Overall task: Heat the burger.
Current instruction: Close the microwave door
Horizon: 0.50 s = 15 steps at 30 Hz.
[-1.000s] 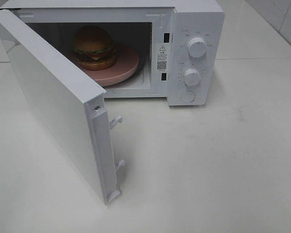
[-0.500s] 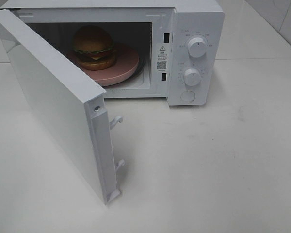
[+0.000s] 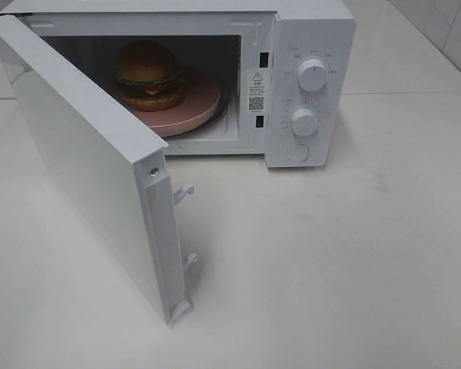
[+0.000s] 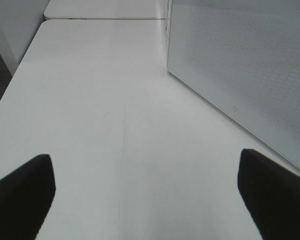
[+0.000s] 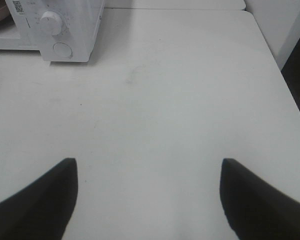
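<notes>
The burger sits on a round pink plate inside the white microwave, at the back of the table. The microwave door stands wide open, swung out to the left and front. Neither gripper shows in the high view. In the left wrist view my left gripper is open and empty above the table, with the door's mesh face beside it. In the right wrist view my right gripper is open and empty, well in front of the microwave's control panel.
The control panel carries two dials and a round button. Two latch hooks stick out of the door's free edge. The white table's right edge shows in the right wrist view.
</notes>
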{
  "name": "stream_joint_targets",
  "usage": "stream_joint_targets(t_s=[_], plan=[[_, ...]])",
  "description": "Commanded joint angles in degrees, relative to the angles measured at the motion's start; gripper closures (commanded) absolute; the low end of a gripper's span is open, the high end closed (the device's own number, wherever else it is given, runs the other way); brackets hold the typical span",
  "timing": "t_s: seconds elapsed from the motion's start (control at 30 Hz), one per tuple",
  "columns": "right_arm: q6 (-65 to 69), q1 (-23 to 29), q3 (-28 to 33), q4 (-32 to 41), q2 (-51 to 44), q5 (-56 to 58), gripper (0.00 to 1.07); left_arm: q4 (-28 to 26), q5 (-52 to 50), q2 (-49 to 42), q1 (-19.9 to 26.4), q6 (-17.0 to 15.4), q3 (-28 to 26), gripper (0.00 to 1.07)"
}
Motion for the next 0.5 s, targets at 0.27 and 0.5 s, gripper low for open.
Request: stream_joint_targets(t_s=[0.27, 0.5], plan=[[0.1, -0.4, 0.1, 0.2, -1.5, -0.1, 0.32, -0.1, -0.7, -1.0, -0.2, -0.2, 0.2, 0.16], [0.1, -0.4, 0.1, 0.2, -1.5, -0.1, 0.32, -0.1, -0.7, -1.0, -0.2, -0.2, 0.2, 0.16]])
